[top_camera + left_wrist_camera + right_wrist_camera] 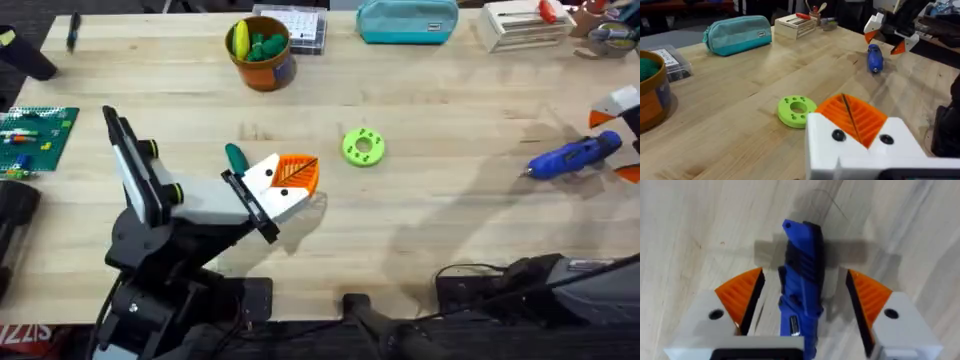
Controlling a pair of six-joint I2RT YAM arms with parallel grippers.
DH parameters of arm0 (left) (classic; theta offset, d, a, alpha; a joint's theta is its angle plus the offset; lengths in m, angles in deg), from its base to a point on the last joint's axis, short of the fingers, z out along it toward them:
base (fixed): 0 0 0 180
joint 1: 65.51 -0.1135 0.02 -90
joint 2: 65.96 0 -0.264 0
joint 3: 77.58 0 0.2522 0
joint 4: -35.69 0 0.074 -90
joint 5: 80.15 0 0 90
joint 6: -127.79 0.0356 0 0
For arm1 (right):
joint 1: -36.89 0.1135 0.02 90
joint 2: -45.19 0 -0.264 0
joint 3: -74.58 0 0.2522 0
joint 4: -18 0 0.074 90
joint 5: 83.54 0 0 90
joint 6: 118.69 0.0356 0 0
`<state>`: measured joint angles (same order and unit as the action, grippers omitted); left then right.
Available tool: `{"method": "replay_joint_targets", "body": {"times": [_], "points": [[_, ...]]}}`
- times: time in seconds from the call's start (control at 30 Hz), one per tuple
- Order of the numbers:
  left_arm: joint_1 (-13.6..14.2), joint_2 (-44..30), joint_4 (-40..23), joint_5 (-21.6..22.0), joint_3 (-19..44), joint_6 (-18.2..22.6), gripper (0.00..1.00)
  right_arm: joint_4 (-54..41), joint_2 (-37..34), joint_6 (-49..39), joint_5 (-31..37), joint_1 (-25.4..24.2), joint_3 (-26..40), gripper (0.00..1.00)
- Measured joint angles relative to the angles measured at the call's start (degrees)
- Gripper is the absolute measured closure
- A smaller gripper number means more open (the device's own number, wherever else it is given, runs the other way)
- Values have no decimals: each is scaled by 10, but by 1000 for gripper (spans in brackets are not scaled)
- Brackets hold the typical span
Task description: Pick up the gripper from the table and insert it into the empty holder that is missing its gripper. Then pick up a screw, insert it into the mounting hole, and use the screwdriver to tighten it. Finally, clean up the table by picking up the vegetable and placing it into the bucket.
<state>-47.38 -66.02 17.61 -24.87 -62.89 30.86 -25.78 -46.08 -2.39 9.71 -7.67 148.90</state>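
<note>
R gripper [802, 305] spread wide astride the screwdriver [801, 280], prob lining up a grab; L gripper [296, 180] pinched together, idle.

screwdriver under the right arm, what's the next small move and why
Probably shut the right pincer on the screwdriver. Its orange pads stand open on either side of the blue body, which lies flat on the table between them, apparently untouched, so closing looks like what's left.

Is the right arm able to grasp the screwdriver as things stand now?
Probably yes. The right gripper is open, its orange pads apart on either side of the screwdriver, which lies flat on the table with nothing between.
</note>
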Motion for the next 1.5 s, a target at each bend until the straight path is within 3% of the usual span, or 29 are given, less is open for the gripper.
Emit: {"method": "replay_joint_targets", "body": {"times": [0.2, 0.63, 0.97, 1.07, 1.23, 1.27, 1.5], "points": [[0, 0, 0, 0, 0, 0, 988, 41, -31, 4, -2, 11, 0, 7], [0, 0, 0, 0, 0, 0, 988, 34, -74, 19, -3, 19, 0, 39], [0, 0, 0, 0, 0, 0, 988, 30, -75, 25, 3, 17, 0, 347], [0, 0, 0, 0, 0, 0, 988, 32, -75, 26, 5, 17, 0, 574], [0, 0, 0, 0, 0, 0, 988, 33, -75, 22, 11, 16, 0, 848], [0, 0, 0, 0, 0, 0, 988, 34, -75, 21, 13, 16, 0, 944], [0, 0, 0, 0, 0, 0, 988, 36, -75, 22, 9, 15, 1, 970]]}}
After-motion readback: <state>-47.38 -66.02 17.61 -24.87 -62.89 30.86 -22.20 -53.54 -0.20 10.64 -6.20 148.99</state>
